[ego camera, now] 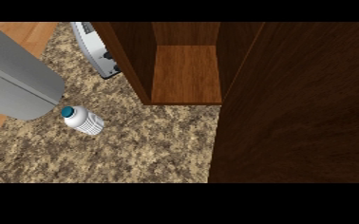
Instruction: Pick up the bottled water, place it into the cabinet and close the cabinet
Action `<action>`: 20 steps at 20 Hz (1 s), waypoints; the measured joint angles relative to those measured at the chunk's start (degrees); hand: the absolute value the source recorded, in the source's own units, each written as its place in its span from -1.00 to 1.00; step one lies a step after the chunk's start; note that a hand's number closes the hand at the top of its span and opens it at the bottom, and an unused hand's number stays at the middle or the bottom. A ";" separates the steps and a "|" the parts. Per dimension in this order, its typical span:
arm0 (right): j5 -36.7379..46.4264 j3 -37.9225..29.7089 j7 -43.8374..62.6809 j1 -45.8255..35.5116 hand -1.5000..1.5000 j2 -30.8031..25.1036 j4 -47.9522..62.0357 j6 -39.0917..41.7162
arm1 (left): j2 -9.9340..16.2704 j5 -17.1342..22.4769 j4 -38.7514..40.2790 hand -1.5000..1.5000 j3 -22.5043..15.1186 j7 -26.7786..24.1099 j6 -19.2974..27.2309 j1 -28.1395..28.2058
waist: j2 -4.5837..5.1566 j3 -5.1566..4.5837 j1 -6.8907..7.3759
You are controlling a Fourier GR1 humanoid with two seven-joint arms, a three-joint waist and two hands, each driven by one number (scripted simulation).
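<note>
No readable text, brand, number or sign is showing anywhere. The bottled water (83, 119) is standing on the table (140, 152) with a pale patterned wrap, but nothing on it is resolving into letters. The toaster (100, 52) is showing no legible markings either.

The counter (140, 147) is finished in speckled, granite-like stone in brown and beige. The cabinet (186, 73) and its open door (294, 109) are made of dark, matt wood with visible grain. The bottle (84, 120) is formed of pale ribbed plastic and topped by a teal cap (68, 111). The appliance (101, 52) is clad in smooth, silvery metal.
</note>
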 measured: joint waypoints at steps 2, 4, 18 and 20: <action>0.11 -0.33 0.49 -0.51 -1.00 -0.43 -0.11 -0.19 | -0.37 -0.16 0.25 -1.00 0.03 -1.16 -0.82 0.46 | 0.01 -0.01 0.00; 0.27 0.46 0.45 -0.05 -1.00 -0.55 -0.26 -0.56 | -0.82 -0.49 0.50 -1.00 -0.56 -1.74 -0.84 0.46 | 0.00 -0.01 -0.10; 1.26 2.71 1.51 -1.07 -1.00 -2.10 -0.58 -3.35 | -1.31 -4.72 8.21 -1.00 -0.24 -7.46 -2.68 -1.89 | 0.05 -0.03 -0.32; 1.36 2.91 1.80 -1.38 -1.00 -2.41 -0.61 -3.61 | -1.77 -4.93 10.87 -1.00 0.10 -9.44 -3.57 -1.82 | 0.06 -0.03 -0.34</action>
